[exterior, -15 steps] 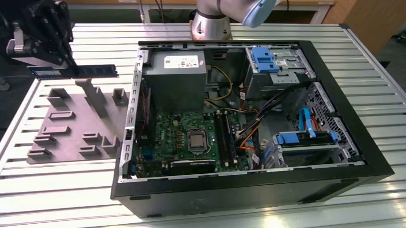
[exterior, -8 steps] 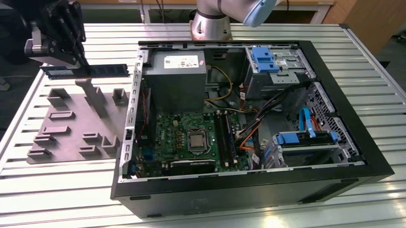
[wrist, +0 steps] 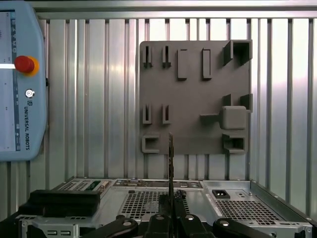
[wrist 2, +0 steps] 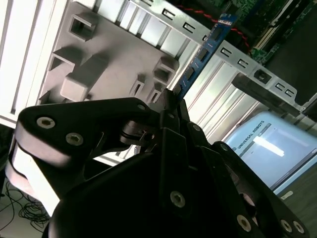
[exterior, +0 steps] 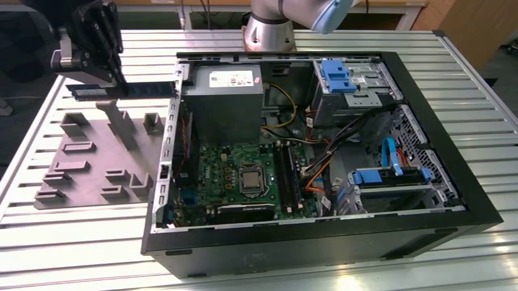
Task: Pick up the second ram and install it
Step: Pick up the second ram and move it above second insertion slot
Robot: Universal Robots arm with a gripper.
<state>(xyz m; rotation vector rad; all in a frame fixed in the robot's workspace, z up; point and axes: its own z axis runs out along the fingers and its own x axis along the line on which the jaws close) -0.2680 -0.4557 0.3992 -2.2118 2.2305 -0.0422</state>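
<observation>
In the exterior view my gripper (exterior: 109,85) hangs at the far left above the grey holder tray (exterior: 89,157), shut on the second ram (exterior: 130,90). The slim dark stick lies level and points toward the open computer case (exterior: 453,200). In the second wrist view the ram (wrist 2: 203,52) sticks out from between the fingertips (wrist 2: 171,99) over the tray (wrist 2: 114,54). In the first wrist view it shows edge-on (wrist: 171,158) above the gripper (wrist: 171,210), in front of the tray (wrist: 193,94). The motherboard's long black slots (exterior: 287,176) lie inside the case.
The case's left wall (exterior: 166,176) stands between the tray and the motherboard (exterior: 242,170). Inside are a power supply (exterior: 222,103), coloured cables (exterior: 324,176) and blue drive brackets (exterior: 340,76). A teach pendant (wrist: 20,99) lies on the slatted metal table (exterior: 81,242). The arm's base (exterior: 271,30) stands behind the case.
</observation>
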